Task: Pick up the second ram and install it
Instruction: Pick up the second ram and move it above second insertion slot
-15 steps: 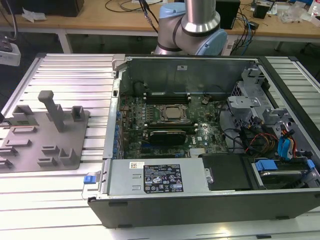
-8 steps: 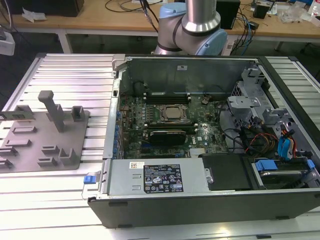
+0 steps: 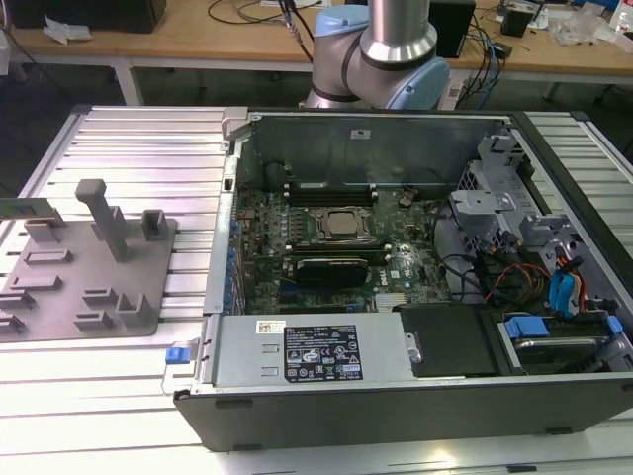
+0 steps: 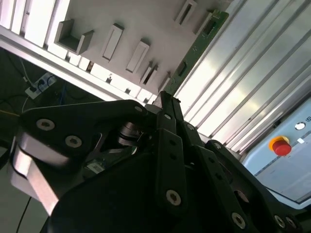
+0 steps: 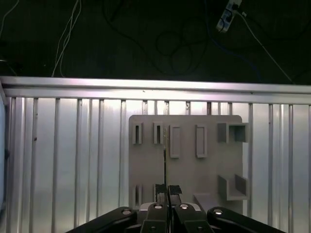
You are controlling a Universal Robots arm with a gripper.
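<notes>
The second ram (image 3: 24, 210) is a thin green stick held in my gripper above the far left of the grey tray (image 3: 69, 282). In the first wrist view the second ram (image 5: 165, 155) shows edge-on as a thin line across the tray (image 5: 206, 170), straight ahead of my gripper (image 5: 168, 190). The second wrist view shows the green stick (image 4: 199, 46) running away from my gripper (image 4: 165, 101). My black fingers are pressed close together with the green stick between them, well above the tray.
An open computer case (image 3: 396, 396) fills the exterior view's middle and right, with the motherboard (image 3: 331, 233), dark memory slots (image 3: 331, 188) and cables inside. The tray carries several empty holders and an upright post (image 3: 104, 213). Ribbed aluminium tabletop (image 3: 148, 148) surrounds both.
</notes>
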